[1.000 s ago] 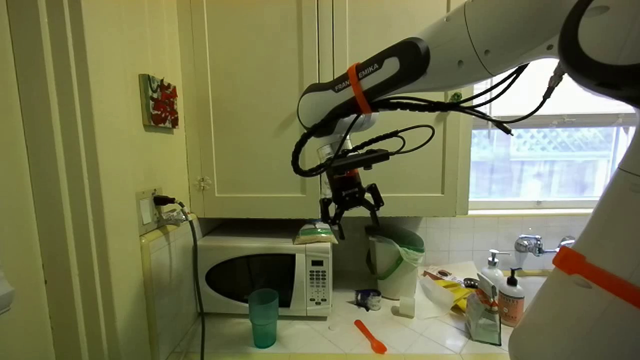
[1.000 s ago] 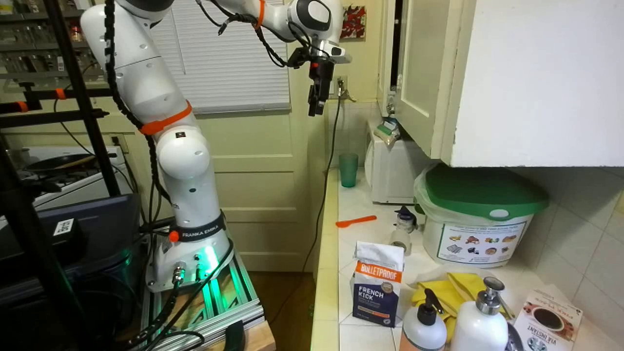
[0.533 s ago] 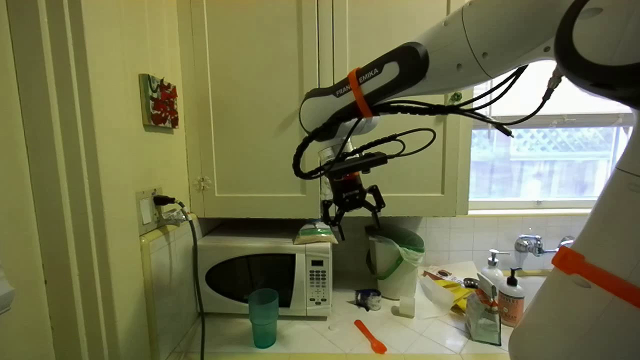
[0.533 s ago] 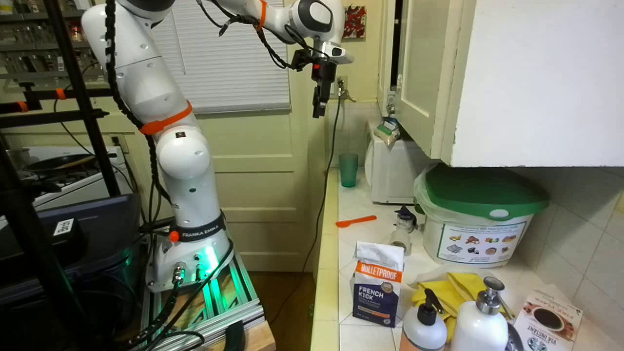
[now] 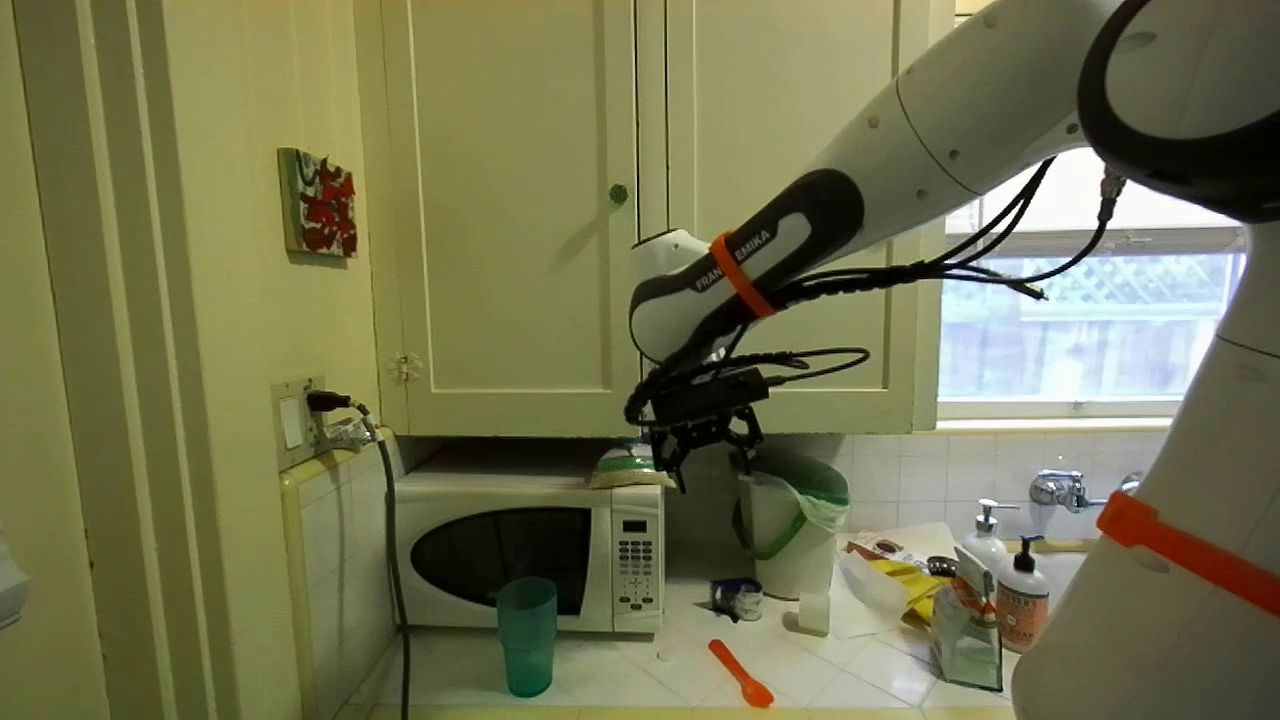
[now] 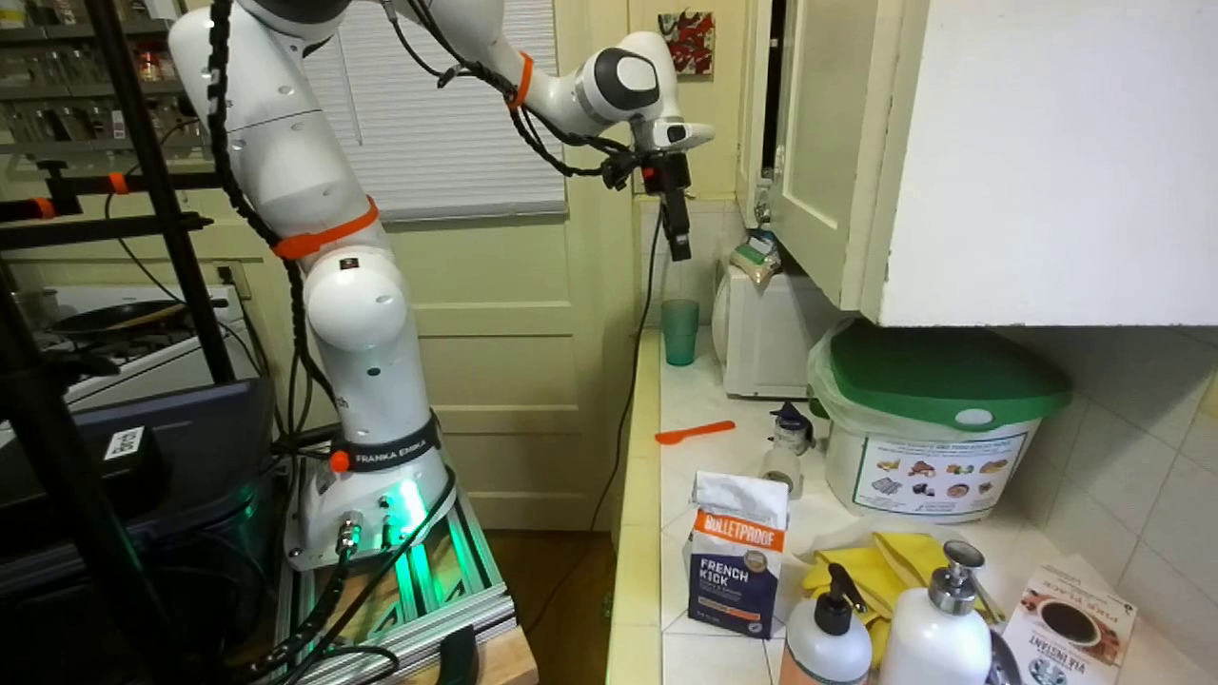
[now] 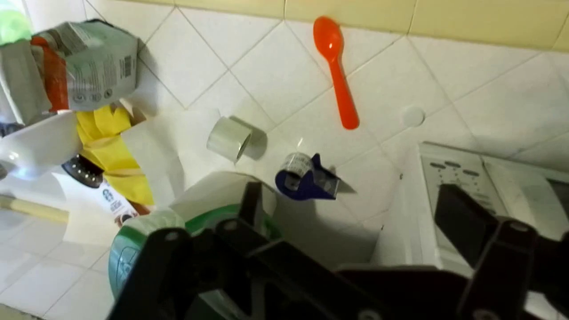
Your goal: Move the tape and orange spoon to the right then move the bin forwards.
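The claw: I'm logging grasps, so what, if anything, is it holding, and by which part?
Nothing: the claw is open, and the orange spoon rests on the counter below.

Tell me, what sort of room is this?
A kitchen, probably in someone's home: there's a microwave, a stove with a frying pan on it, and a wall-mounted faucet.

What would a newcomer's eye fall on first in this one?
Probably the bright orange spoon, lying on the white tiled counter. Next, the white Franka arm beside the counter, its tool hanging open. Then the green-topped bin below the wall cupboard.
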{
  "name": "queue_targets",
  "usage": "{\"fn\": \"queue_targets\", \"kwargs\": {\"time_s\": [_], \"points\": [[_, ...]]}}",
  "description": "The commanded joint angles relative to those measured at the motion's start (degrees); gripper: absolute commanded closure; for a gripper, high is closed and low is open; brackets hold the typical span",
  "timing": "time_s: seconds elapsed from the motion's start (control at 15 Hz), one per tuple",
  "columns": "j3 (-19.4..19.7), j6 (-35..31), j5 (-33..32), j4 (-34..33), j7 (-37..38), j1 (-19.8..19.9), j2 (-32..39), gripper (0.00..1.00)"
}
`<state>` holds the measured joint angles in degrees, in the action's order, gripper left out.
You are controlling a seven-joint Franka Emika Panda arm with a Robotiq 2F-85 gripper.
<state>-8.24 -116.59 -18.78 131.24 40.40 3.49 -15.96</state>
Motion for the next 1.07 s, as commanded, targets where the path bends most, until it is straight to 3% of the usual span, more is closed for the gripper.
{"fn": "queue_targets", "kwargs": {"time_s": [0.0, 0.27, 0.33, 0.6, 0.87, 1.0], "points": [[-0.80, -11.10, -11.25, 5.78, 10.34, 2.02, -0.13, 0.00], [-0.23, -18.38, -24.19, 8.63, 26.36, 4.57, 1.86, 0.00], [0.88, -15.28, -20.09, 7.09, 20.06, 2.20, 1.31, 0.00], [1.36, -15.66, -20.80, 6.88, 20.70, 1.97, 1.79, 0.00], [0.44, -19.42, -29.24, 6.95, 30.11, 3.47, 3.44, 0.00], [1.89, -22.05, -31.57, 7.75, 32.73, 3.19, 4.33, 0.00]]}}
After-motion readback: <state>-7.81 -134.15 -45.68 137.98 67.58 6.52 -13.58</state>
